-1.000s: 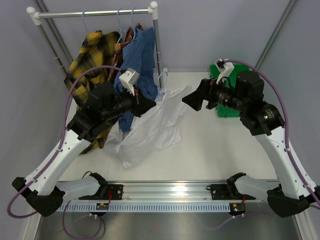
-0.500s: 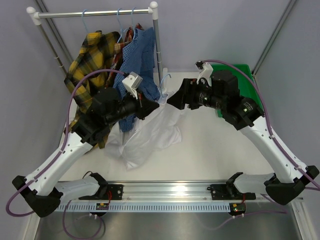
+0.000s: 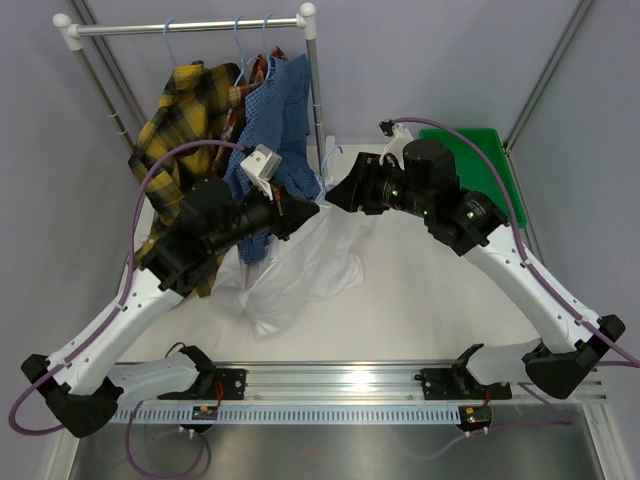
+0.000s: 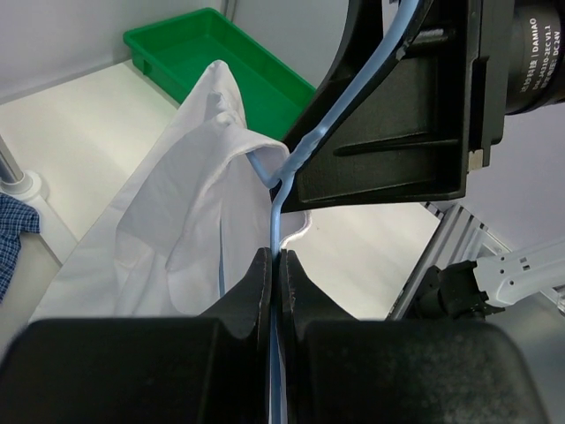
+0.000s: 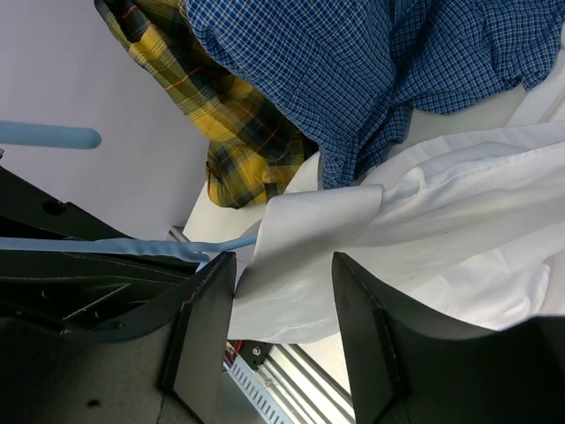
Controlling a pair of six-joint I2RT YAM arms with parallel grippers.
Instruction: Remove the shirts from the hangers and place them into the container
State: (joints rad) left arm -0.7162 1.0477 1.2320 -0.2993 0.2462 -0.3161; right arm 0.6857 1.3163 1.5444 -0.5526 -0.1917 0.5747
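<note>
The left gripper's [image 4: 274, 258] jaws are clamped tight on the thin wire of a light-blue hanger [image 4: 277, 199], well left of the green container [image 3: 492, 165] at the counter's [image 3: 430, 300] far corner. The white shirt [image 3: 300, 270] hangs off that hanger and trails onto the counter, also left of the container. Its collar fold lies between the right gripper's [image 5: 284, 276] jaws, which stand partly apart, though whether they press the cloth is hard to tell. The blue check shirt [image 3: 275, 120] and the yellow plaid shirt [image 3: 185, 110] hang farther left.
</note>
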